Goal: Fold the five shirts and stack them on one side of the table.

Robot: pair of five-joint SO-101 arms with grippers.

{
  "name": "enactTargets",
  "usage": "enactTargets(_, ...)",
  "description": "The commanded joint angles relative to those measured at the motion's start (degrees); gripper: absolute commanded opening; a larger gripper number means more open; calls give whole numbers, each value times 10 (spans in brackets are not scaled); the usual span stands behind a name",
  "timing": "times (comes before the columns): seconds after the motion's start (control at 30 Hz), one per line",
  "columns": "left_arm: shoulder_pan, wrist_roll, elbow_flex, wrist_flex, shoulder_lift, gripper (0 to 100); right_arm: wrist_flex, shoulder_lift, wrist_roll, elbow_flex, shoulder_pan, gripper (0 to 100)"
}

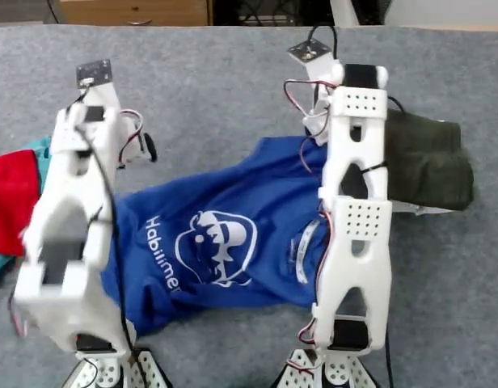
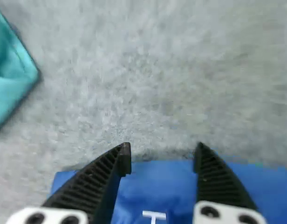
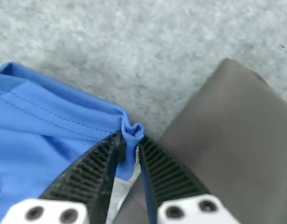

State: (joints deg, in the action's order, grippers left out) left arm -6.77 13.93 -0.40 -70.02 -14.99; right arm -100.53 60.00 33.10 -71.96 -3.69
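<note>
A blue shirt (image 1: 217, 234) with a white print lies spread across the middle of the grey table cover. My right gripper (image 3: 129, 140) is shut on a small bunched fold at the blue shirt's edge (image 3: 41, 121), right beside a folded dark green shirt (image 3: 227, 130). In the high view the dark green shirt (image 1: 427, 162) sits at the right side of the table, partly under the right arm (image 1: 354, 202). My left gripper (image 2: 163, 151) stands open just above another edge of the blue shirt (image 2: 162, 196), with nothing between its fingers.
A red shirt (image 1: 10, 202) lies over a teal shirt (image 1: 40, 148) at the table's left edge; the teal shirt's corner (image 2: 10, 79) is near the left gripper. The left arm (image 1: 67, 210) hides the blue shirt's left part. Bare grey cover (image 1: 217, 89) stretches along the back.
</note>
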Motion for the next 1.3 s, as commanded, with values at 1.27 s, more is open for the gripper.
enactTargets(1.27, 20, 5, -47, -177, -127, 217, -4, -2, 5, -69, 42, 15)
